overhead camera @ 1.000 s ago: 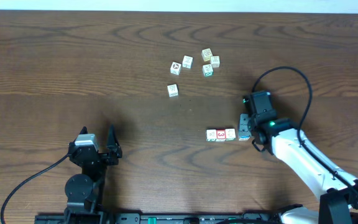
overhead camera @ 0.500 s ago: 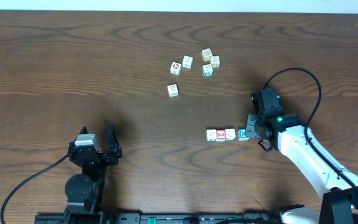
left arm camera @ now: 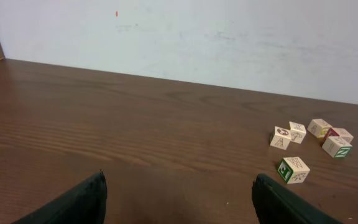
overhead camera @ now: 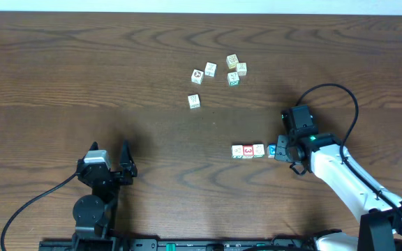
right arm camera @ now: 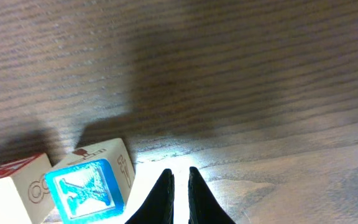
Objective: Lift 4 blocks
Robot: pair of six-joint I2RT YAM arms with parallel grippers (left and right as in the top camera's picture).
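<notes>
Four small cubes lie in a row on the table: a white-faced one (overhead camera: 237, 150), a red-faced one (overhead camera: 248, 150), another white-faced one (overhead camera: 258, 150) and a blue-faced one (overhead camera: 271, 150). My right gripper (overhead camera: 281, 152) sits low just right of the blue cube. In the right wrist view its fingers (right arm camera: 179, 190) are shut with nothing between them. There the blue cube (right arm camera: 86, 190) lies to their left, with a white-faced cube at the frame's edge. My left gripper (overhead camera: 108, 164) rests open at the front left (left arm camera: 179, 205), far from the row.
Several pale cubes lie scattered at the back: one alone (overhead camera: 195, 101), a pair (overhead camera: 204, 72) and a cluster (overhead camera: 235, 69). The left wrist view shows them at the right (left arm camera: 293, 169), below a white wall (left arm camera: 179, 37). A black cable (overhead camera: 330, 90) loops behind the right arm.
The right gripper has moved off the blue cube to its right side and shut empty. The blue cube stays on the table at the row's end. The left arm has not moved.
</notes>
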